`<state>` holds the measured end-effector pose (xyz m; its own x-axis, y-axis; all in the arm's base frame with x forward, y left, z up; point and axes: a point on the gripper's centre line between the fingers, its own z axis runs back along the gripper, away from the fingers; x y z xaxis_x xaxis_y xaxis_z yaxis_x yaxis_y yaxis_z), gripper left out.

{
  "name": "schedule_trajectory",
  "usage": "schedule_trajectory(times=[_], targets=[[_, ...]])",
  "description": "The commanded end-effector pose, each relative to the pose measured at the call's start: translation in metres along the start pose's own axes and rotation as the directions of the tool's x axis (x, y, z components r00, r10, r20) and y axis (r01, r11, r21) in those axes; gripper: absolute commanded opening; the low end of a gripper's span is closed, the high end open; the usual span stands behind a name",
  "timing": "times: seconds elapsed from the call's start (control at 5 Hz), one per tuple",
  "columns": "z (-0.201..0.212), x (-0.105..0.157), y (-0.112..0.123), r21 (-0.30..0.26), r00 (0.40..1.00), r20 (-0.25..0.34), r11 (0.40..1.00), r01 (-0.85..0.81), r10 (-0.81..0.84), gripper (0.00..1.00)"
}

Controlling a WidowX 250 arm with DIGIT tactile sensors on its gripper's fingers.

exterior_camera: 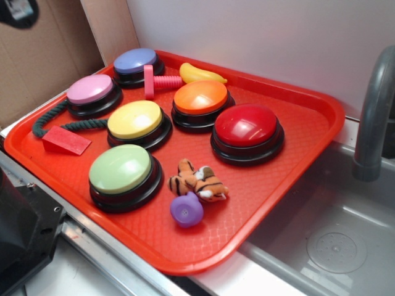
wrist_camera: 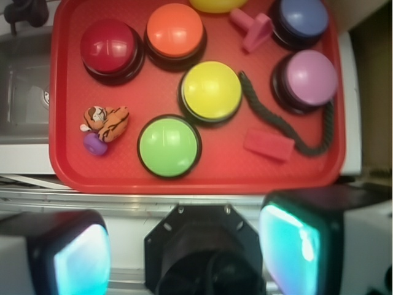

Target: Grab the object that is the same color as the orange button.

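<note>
Tiger (exterior_camera: pixel 197 181) against purple piece (exterior_camera: pixel 187 209)

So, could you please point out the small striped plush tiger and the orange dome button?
Small striped plush tiger (exterior_camera: pixel 199 180): exterior view, striped back.
Orange dome button (exterior_camera: pixel 200 97): exterior view, centre of the orange top.

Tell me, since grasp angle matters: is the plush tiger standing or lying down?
Lying down: the plush tiger sprawls flat on the red tray, touching the purple piece.
</note>
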<state>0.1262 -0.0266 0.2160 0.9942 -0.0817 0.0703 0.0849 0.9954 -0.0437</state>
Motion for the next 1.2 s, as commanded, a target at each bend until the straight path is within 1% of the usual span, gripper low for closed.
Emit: schedule_trajectory(times=[0.0,0.2,0.4,0.6,0.8,1.0], targets=[[-0.036,0.025,-0.024,0.027,0.968,-0.001,0.967,0.253,-0.253,1.00],[-0.062,0.039,-0.036,0.001,0.936,0.002,0.936,0.351,-0.351,1.00],[-0.096,0.057,-0.056,0.035,0.909,-0.012,0.908,0.417,-0.417,1.00],[-0.124,0.067,-0.065,0.014,0.890,-0.003,0.890,0.456,-0.456,1.00],[-0.149,0.072,-0.075,0.005,0.891,-0.007,0.891,0.453,-0.453,1.00],[-0.170,0.071,-0.078,-0.023,0.893,-0.029,0.893,0.449,-0.450,1.00]])
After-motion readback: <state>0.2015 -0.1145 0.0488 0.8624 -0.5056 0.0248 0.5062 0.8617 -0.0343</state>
